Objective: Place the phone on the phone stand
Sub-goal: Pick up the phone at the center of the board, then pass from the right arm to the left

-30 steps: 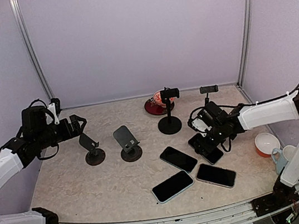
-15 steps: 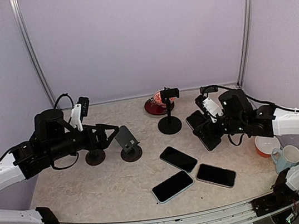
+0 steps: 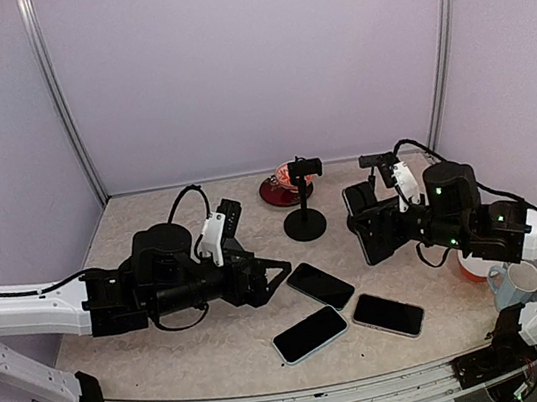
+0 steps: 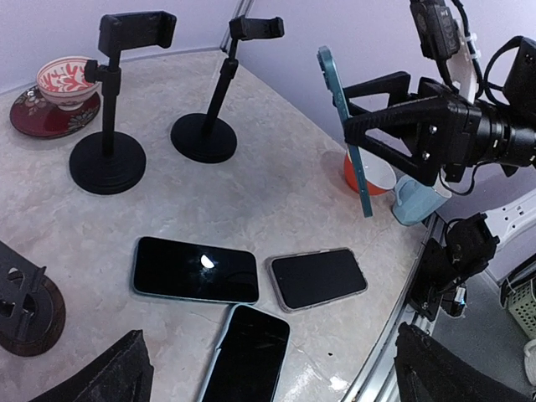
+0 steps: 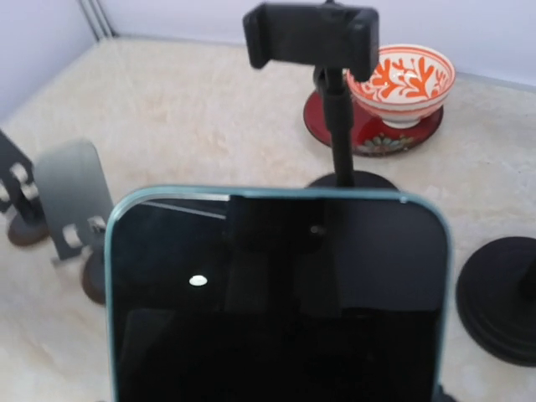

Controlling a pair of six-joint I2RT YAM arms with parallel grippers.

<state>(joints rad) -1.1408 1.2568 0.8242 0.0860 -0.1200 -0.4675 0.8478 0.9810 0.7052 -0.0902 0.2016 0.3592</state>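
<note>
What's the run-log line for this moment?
right jaws: shut on phone, held upright off table | left jaws: open, empty | clamp stands: both empty | spare phones: three flat on table

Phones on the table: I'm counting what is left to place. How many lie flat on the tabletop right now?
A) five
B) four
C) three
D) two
C: three lie flat, the middle phone, the near phone and the right-hand phone; a fourth phone is held off the table in the right gripper.
</note>
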